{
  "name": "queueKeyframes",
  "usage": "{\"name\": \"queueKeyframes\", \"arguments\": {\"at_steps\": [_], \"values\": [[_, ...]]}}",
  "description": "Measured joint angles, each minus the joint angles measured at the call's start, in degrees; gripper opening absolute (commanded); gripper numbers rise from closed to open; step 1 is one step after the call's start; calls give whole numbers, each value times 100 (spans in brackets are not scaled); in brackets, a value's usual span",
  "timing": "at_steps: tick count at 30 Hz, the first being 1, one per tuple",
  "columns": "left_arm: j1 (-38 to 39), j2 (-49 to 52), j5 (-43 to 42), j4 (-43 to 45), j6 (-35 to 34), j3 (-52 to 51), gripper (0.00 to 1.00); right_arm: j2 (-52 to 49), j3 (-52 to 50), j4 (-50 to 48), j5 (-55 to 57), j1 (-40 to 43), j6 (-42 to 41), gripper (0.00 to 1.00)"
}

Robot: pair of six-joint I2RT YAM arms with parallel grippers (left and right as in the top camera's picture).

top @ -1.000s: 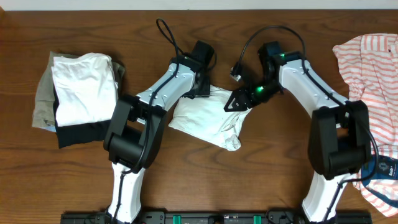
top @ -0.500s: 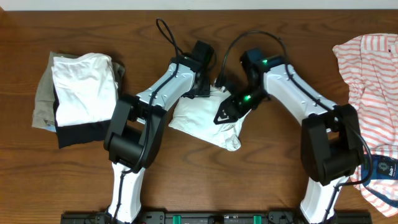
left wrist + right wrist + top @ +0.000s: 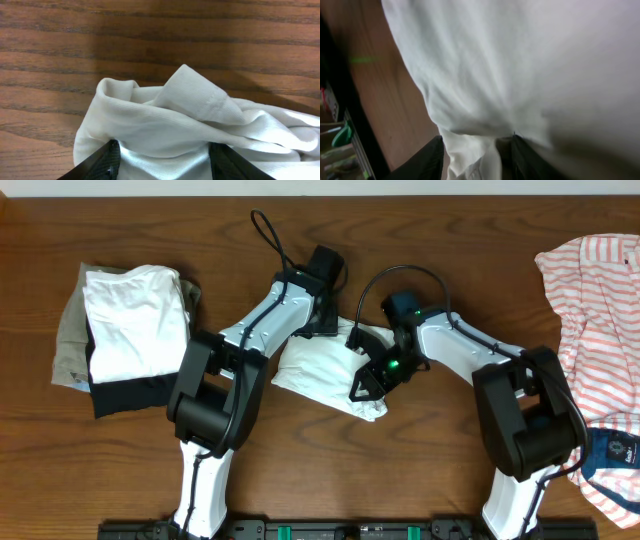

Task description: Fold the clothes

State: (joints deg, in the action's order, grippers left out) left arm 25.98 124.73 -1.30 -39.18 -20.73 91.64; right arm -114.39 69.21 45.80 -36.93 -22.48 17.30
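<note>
White garment point(image 3: 320, 370) lies btwn 2 spread grippers: left gripper point(image 3: 162, 162) & right gripper point(image 3: 477, 152) straddle its cloth.

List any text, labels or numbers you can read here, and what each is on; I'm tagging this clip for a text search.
None can be read.
Navy patch with pale marks on the striped garment: too small to read.
White garment between the arms: no print shows in any view.
Folded stack at the left: no text visible.

Even, bright overhead light; arms cast soft shadows on the table point(image 3: 120, 470). Left wrist view sharp; right wrist view blurred, cloth point(image 3: 530, 65) overexposed.
</note>
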Motion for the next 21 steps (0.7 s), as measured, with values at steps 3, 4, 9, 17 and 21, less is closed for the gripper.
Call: {"name": "queueKeyframes", "arguments": {"at_steps": [3,4,9,17,21], "values": [[0,0,0,-2,0,0,59,57,-39,-105,136,-37,-219,41],[0,0,0,-4,-2,0,59,66,-39,-131,166,-50,-269,41],[-2,0,2,-87,-2,2,59,90,-42,-205,308,-68,-424,40],[-31,0,-26,-1134,-184,83,45,90,9,-223,420,17,-535,45],[-66,2,-361,-1814,-339,85,41,94,140,-404,719,286,-595,51]]}}
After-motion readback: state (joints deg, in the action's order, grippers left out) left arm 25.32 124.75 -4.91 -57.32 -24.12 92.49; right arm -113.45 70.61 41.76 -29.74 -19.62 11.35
